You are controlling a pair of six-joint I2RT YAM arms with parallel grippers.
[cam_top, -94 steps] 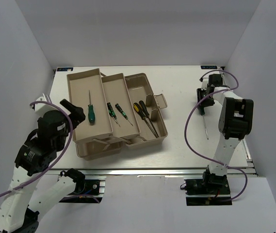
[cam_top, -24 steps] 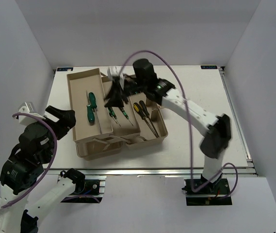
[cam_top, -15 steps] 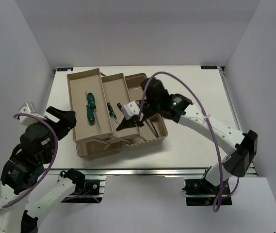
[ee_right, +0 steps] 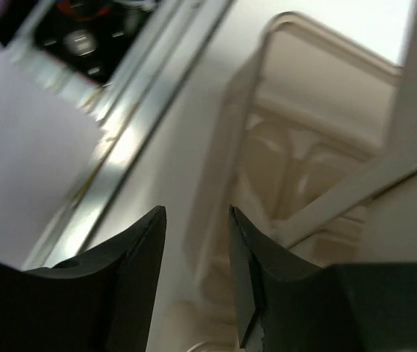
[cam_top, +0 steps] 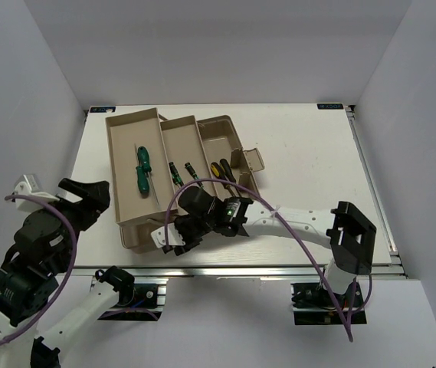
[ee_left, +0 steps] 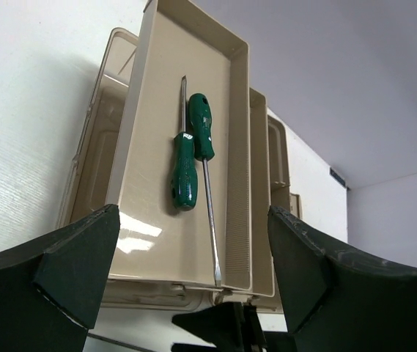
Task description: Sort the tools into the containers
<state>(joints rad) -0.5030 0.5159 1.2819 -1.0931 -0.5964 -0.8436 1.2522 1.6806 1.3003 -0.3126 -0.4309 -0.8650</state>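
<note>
The beige toolbox (cam_top: pixel 248 218) stands fanned open. Its left tray (cam_top: pixel 122 138) holds two green-handled screwdrivers (cam_top: pixel 142 170), which the left wrist view shows side by side (ee_left: pixel 185 176). Two small dark screwdrivers (cam_top: pixel 183 172) lie in the middle tray. Yellow-and-black ones (cam_top: pixel 221 170) lie in the right compartment. My right gripper (cam_top: pixel 173 239) is low at the toolbox's front edge. In its own view it is open (ee_right: pixel 196 213) with nothing between the jaws, facing the box's front wall (ee_right: pixel 303 147). My left gripper (cam_top: pixel 87 199) is wide open (ee_left: pixel 193 271) and empty, left of the box.
The aluminium rail (cam_top: pixel 240 270) along the table's near edge runs just below my right gripper and shows in the right wrist view (ee_right: pixel 142 103). The right arm's purple cable (cam_top: pixel 302 238) loops over the table in front of the toolbox. White walls enclose three sides.
My right arm swung from the table's right side over the trays and down to the toolbox's front edge. A second green tool now lies in the left tray. My left arm drew back.
</note>
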